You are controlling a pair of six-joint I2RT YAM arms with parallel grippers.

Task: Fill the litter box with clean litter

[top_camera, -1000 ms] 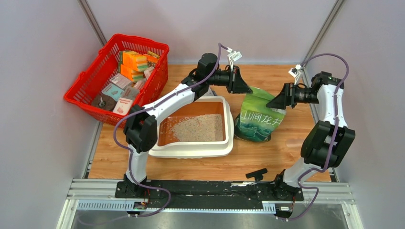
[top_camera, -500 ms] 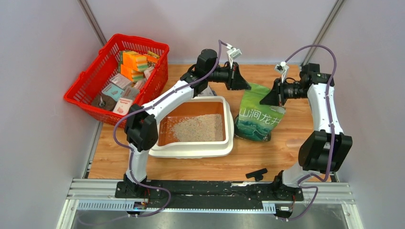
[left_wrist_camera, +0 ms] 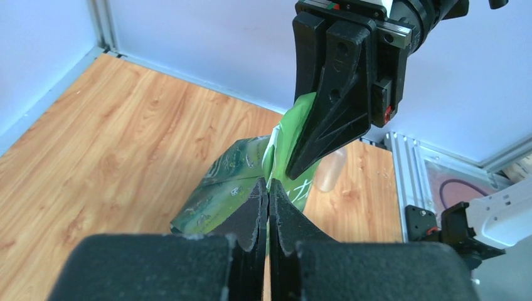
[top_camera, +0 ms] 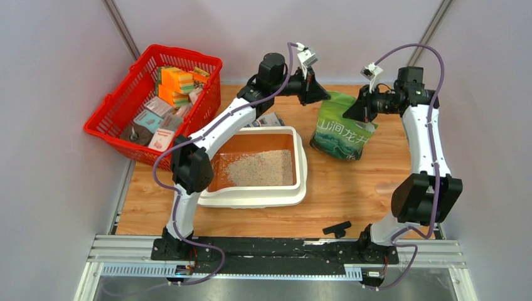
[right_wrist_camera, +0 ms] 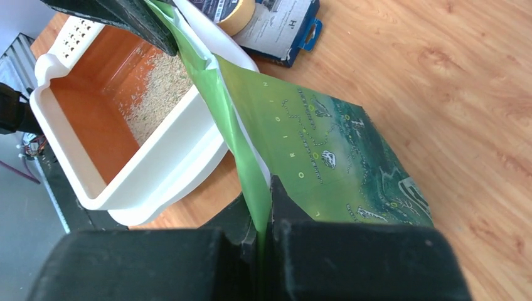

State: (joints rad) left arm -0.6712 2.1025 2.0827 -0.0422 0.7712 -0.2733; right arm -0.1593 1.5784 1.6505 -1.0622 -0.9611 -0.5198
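Note:
The cream-white litter box (top_camera: 302, 164) lies mid-table, and its orange floor holds a patch of pale clean litter (top_camera: 260, 168). Behind and right of it, the dark green printed bag (top_camera: 342, 133) hangs upright, held by its top edge from both sides. My left gripper (top_camera: 325, 96) is shut on the bag's left top corner. My right gripper (top_camera: 347, 117) is shut on the right side of that edge. In the left wrist view the pinched bag (left_wrist_camera: 223, 188) sits at my left gripper (left_wrist_camera: 268, 187). The right wrist view shows the bag (right_wrist_camera: 326, 150), my right gripper (right_wrist_camera: 258, 192), the litter box (right_wrist_camera: 157, 166) and the litter (right_wrist_camera: 157, 94).
A red plastic basket (top_camera: 106, 122) full of packets stands at the back left. A dark blue box (right_wrist_camera: 282, 25) and a tape roll (right_wrist_camera: 237, 12) lie behind the litter box. A small black part (top_camera: 337, 229) rests near the front edge. A clear plastic item (left_wrist_camera: 329, 169) lies in front and to the right of the bag.
My right gripper moved in from the right and shut on the bag's top edge. Both arms then rose toward the back, lifting the upright bag higher.

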